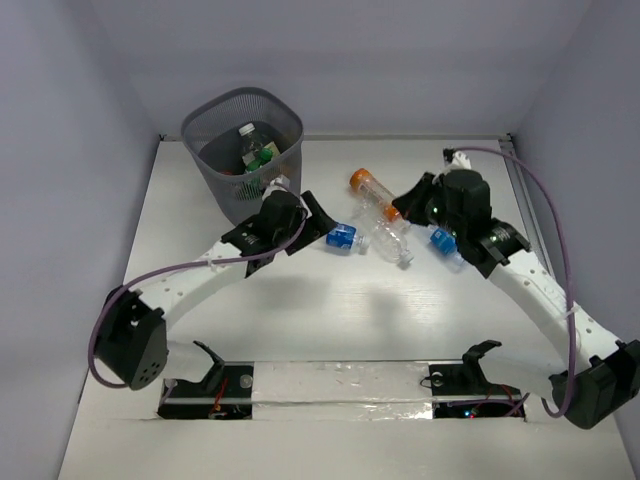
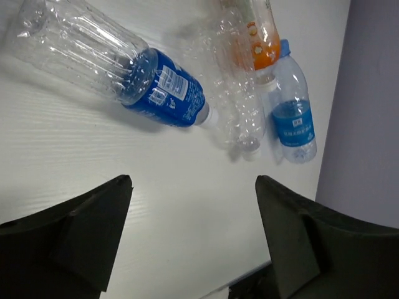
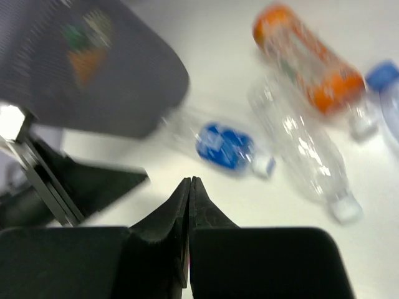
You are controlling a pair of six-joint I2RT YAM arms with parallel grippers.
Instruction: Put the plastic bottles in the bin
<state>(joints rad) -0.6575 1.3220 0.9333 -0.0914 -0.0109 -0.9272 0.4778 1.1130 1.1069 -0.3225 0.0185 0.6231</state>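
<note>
White table top (image 1: 300,320) carries four plastic bottles (image 1: 390,238) at frame centre; more sit in the dark grey mesh bin (image 1: 232,195), upper left. My left gripper (image 2: 193,184) stands apart, empty; my right gripper (image 3: 190,187) is pressed together on nothing. The clear blue-labelled plastic bottle (image 2: 165,90) lies just ahead of my left gripper, long axis slanting upper left to centre. Left arm is nearer.

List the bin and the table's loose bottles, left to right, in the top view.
bin → blue-labelled bottle → clear bottle → small blue-capped bottle. The orange bottle overlaps the clear one, so it is omitted.
</note>
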